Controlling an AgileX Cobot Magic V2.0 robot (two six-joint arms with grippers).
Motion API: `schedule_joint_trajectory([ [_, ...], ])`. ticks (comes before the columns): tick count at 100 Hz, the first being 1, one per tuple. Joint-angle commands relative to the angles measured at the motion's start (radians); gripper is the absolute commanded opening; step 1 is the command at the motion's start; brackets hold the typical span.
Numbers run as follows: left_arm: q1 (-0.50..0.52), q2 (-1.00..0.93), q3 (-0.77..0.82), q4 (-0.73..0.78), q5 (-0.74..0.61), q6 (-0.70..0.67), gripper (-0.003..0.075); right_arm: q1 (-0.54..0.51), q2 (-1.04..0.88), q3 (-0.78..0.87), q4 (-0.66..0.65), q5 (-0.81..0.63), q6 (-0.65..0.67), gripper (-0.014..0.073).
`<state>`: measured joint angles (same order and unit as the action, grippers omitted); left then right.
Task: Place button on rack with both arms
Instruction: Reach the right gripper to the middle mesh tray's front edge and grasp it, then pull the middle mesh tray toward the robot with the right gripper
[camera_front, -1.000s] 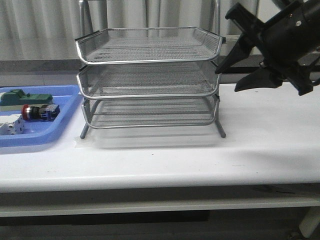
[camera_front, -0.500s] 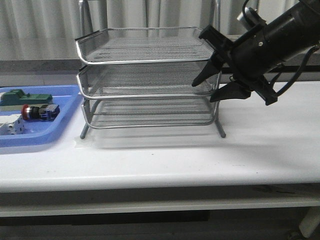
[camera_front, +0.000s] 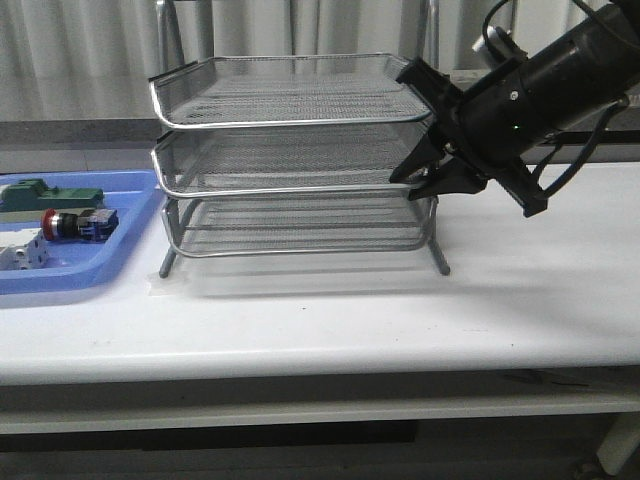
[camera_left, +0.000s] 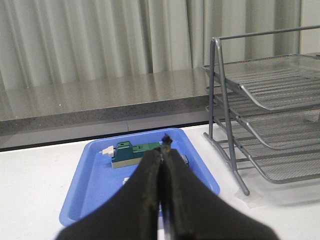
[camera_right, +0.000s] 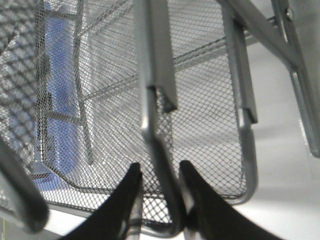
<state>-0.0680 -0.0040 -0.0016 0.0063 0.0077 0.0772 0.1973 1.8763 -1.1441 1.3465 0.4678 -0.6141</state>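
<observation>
The button (camera_front: 72, 224), with a red head and a blue-and-black body, lies on its side in the blue tray (camera_front: 70, 274) at the left. The three-tier wire rack (camera_front: 290, 120) stands mid-table. My right gripper (camera_front: 402, 186) is at the rack's right side, its fingers closed around the middle tier's chrome rim (camera_right: 156, 130). In the right wrist view the gripper (camera_right: 159, 171) has that rim between its fingers. My left gripper (camera_left: 163, 150) is shut and empty in front of the tray (camera_left: 90, 200). It hides most of the button and is out of the front view.
A green block (camera_front: 50, 195) and a white boxy part (camera_front: 20, 255) share the blue tray with the button. The green block also shows in the left wrist view (camera_left: 135, 152). The rack's legs (camera_left: 227, 150) stand just right of the tray. A curtain hangs behind.
My right arm came down and left from the upper right to the rack. Its jaws narrowed onto the middle tier's rim, and the rack shifted slightly left.
</observation>
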Motion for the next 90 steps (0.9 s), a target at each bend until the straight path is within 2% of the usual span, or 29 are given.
schedule_joint_trajectory([
  [1, -0.001, -0.032, 0.053, -0.006, -0.082, -0.01, -0.0021, 0.002, -0.048, -0.031, 0.004, 0.025, -0.022, 0.0075],
  [32, -0.001, -0.032, 0.053, -0.006, -0.082, -0.01, -0.0021, 0.002, -0.048, 0.023, -0.029, 0.089, -0.022, 0.0075],
  [47, -0.001, -0.032, 0.053, -0.006, -0.082, -0.01, -0.0021, 0.004, -0.053, 0.079, -0.033, 0.127, -0.062, 0.0075],
  [90, -0.001, -0.032, 0.053, -0.006, -0.082, -0.01, -0.0021, 0.005, -0.223, 0.318, -0.035, 0.09, -0.121, 0.0075],
])
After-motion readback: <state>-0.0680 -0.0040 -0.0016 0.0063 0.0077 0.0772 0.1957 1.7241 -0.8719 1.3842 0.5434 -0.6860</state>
